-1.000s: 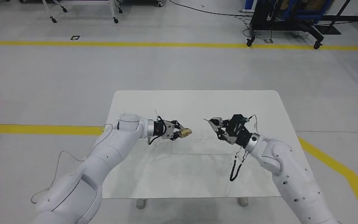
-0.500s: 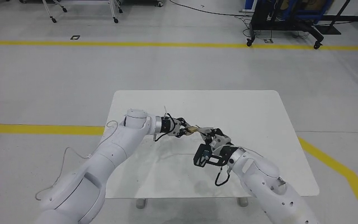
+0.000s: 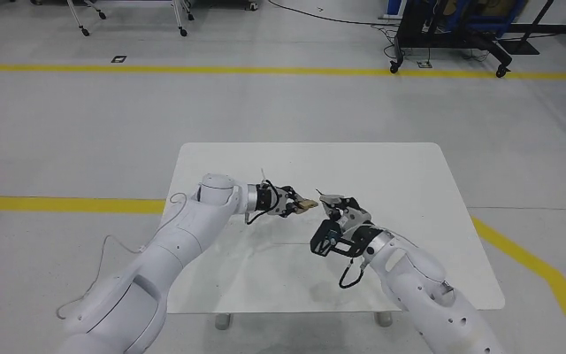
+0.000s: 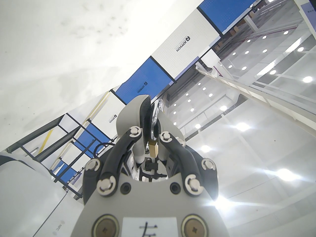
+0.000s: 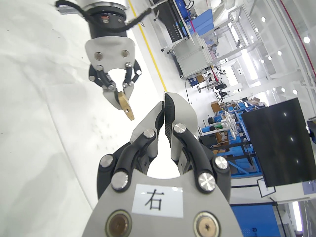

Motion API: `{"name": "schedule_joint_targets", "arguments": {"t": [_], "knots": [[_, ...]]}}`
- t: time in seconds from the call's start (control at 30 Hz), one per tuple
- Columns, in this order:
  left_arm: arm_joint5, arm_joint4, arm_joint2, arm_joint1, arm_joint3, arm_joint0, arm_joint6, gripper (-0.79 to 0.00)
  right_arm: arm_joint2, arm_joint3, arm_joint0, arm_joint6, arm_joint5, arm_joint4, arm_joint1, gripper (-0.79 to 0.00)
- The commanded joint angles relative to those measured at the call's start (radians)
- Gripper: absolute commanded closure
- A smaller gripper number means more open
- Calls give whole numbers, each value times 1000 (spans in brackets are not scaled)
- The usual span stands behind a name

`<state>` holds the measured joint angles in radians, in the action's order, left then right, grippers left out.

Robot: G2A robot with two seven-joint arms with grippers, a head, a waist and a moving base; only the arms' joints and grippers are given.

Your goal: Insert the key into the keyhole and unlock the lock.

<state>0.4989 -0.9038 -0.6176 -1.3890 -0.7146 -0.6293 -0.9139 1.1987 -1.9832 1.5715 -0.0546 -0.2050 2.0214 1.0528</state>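
The step in hand is lining the key up with the lock in mid-air above the white table (image 3: pixel 407 168), with insertion not yet begun. The left end effector (image 3: pixel 296 204) is clenched on the brass lock (image 3: pixel 306 204). Its wrist view shows both pads (image 4: pixel 145 114) pressed against the lock's silver shackle; the brass body (image 4: pixel 153 149) sticks out past the fingertips. From the right wrist view the lock (image 5: pixel 126 107) hangs out beyond the left end effector's fingertips (image 5: pixel 120 94), and its small dark keyhole (image 5: pixel 126 109) faces toward the right arm. The right end effector (image 3: pixel 334 205) sits just beside the lock but apart from it, with a visible gap between them. Its fingers (image 5: pixel 170 114) are closed flat together with no daylight between the ribbed pads. What they pinch is hard to make out – a thin sliver at the tip in the top view (image 3: pixel 325 195) is most likely the key, held edge-on. The next move, as I judge it, calls for fine alignment: the key's blade brought onto the keyhole's axis and turned to match the slot, then pushed straight in while the left arm holds the lock steady. A twist would then release the shackle. A slight angular error here would likely make the tip skate off the brass face.
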Motion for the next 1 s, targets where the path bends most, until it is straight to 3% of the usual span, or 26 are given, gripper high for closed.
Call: {"name": "schedule_joint_targets", "arguments": {"t": [0.0, 0.2, 0.43, 0.7, 0.97], "knots": [[-9, 0, -11, 3, -15, -9, -3, 0, 31, 19, 14, 27, 21, -54, 0, 0], [-34, -46, -61, 12, -44, -36, -60, 0, -23, 74, 4, 29, 152, -47, 19, 0], [18, -49, -86, 22, -56, -49, -125, 0, -102, 161, -47, 68, 272, -111, 49, 0], [40, -47, -102, 23, -62, -56, -136, 0, -156, 194, -85, 88, 271, -85, 67, 0], [48, -16, -109, 19, -62, -56, -58, 0, -123, 165, -56, 78, 265, -5, 63, 0]]}}
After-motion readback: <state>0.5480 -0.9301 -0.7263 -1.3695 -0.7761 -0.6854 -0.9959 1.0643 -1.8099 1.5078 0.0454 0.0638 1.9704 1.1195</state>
